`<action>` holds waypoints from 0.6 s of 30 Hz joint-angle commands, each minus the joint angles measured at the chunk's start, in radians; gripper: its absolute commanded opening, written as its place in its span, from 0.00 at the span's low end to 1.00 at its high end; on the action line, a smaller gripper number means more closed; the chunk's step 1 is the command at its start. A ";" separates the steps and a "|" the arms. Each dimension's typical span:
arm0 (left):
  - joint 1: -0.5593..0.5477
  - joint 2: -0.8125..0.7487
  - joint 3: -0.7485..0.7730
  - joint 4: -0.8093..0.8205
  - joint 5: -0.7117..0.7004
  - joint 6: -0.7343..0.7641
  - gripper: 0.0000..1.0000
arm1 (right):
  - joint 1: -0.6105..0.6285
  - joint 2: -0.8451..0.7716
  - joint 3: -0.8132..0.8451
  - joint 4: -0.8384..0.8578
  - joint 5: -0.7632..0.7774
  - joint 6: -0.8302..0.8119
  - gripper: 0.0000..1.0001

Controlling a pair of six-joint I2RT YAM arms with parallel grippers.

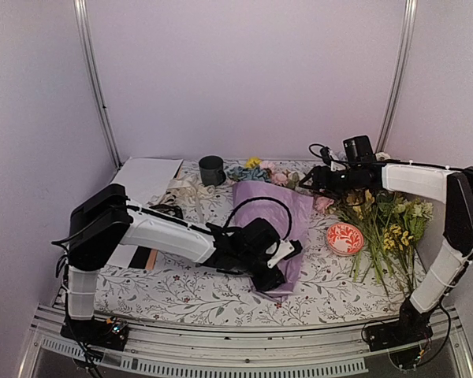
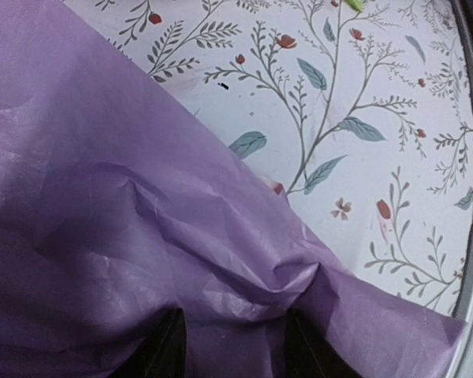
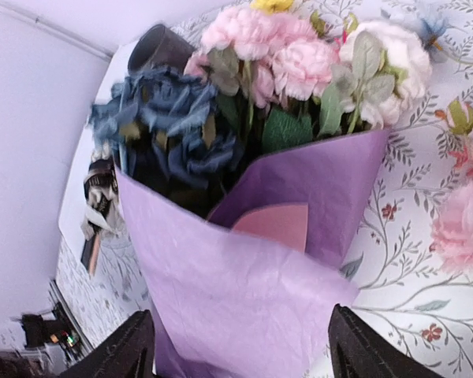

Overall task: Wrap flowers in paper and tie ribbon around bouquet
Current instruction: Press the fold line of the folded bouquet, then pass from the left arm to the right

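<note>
Floral-print table (image 1: 189, 295), purple bouquet (image 1: 272, 220) lying mid-table; red dish (image 1: 344, 238), loose stems (image 1: 390, 228), dark cup (image 1: 211, 170), white sheet (image 1: 146, 177)

Two arms flank the bouquet (image 1: 274, 213). The left arm (image 1: 165, 234), to the left of the bouquet, wears smooth white shells between bulky black joints, and a thin black cable (image 1: 252, 201) loops across the bouquet. The right arm (image 1: 422, 179), to the right of the bouquet, has the same white-and-black casing, topped by a black camera block (image 1: 359, 148) and tangled black wires (image 1: 319, 150). The left gripper (image 2: 235, 346) and right gripper (image 3: 240, 346) have matte black fingers (image 3: 126, 346).
</note>
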 commanded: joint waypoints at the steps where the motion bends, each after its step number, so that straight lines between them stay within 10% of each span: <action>1: -0.003 0.038 -0.063 -0.097 0.040 -0.024 0.43 | 0.062 -0.048 -0.156 -0.091 -0.030 -0.003 0.85; 18: 0.006 -0.002 -0.152 0.020 0.067 -0.037 0.44 | 0.143 -0.094 -0.357 0.020 -0.093 0.112 0.86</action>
